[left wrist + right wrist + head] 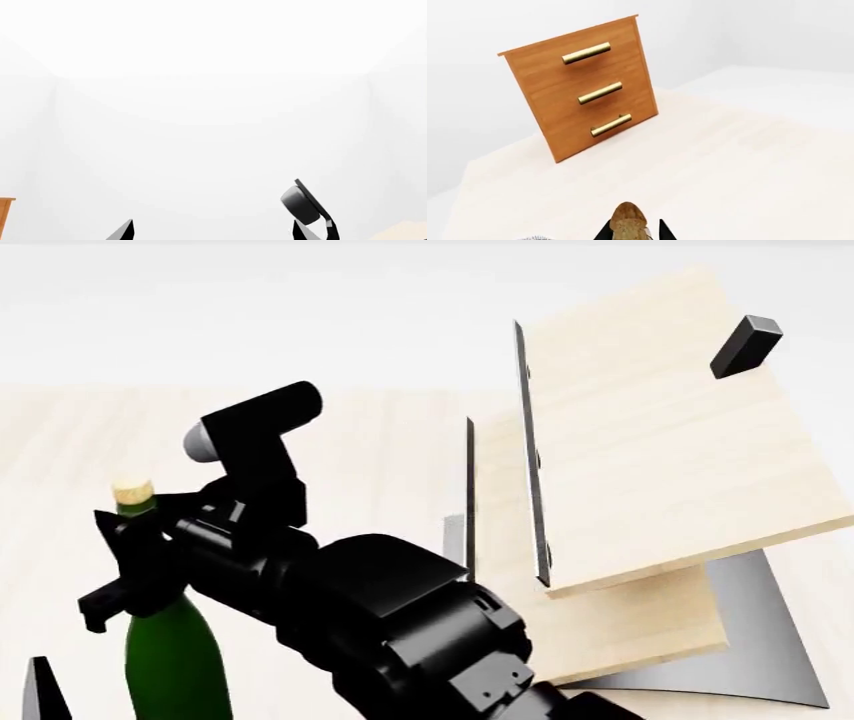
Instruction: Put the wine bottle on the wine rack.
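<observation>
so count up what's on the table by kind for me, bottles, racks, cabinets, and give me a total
Wine bottle: 1
Wine rack: 1
Cabinet: 1, reddish-brown wood with 3 brass handles
Total: 3 things

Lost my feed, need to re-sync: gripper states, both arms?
Left gripper: open, holding nothing.
Right gripper: closed on the tall dark green glass wine bottle.
</observation>
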Robot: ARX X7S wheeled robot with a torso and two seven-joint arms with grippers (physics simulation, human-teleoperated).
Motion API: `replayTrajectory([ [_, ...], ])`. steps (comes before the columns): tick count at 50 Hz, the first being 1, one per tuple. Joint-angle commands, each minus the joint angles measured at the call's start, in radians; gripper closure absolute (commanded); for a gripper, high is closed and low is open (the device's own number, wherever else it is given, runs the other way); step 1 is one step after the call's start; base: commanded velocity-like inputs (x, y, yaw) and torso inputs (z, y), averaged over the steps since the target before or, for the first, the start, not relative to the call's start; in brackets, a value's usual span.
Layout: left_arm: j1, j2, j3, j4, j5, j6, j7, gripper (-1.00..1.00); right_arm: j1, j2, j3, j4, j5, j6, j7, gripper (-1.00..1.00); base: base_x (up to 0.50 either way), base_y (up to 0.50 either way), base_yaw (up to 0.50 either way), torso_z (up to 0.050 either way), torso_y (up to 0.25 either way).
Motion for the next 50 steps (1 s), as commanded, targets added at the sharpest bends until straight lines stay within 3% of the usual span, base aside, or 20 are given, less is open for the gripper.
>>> replayTrajectory([
  [1, 0.0, -0.002, 0.002, 0.002, -0.001, -0.002, -0.003, -1.0, 0.028, 0.037, -0.012, -0.063, 0.028, -0.023, 0.036, 1.0, 0.0, 0.0, 0.0, 0.0, 0.015],
  [15, -0.002, -0.003, 0.009, 0.0, 0.004, -0.002, -0.004, -1.0, 0.106, 0.144, 0.08, -0.238, 0.082, -0.021, 0.182, 1.0, 0.0, 0.0, 0.0, 0.0, 0.0],
  [33, -0.011, 0.002, 0.031, -0.018, 0.016, 0.001, 0.0, -1.0, 0.175, 0.329, 0.224, -0.548, 0.248, 0.044, 0.49, 1.0, 0.0, 0.0, 0.0, 0.0, 0.001],
  [50, -0.012, -0.003, 0.03, -0.012, 0.012, -0.009, -0.004, -1.0, 0.135, 0.454, 0.452, -0.552, 0.464, -0.059, 0.644, 1.0, 0.0, 0.0, 0.0, 0.0, 0.001],
])
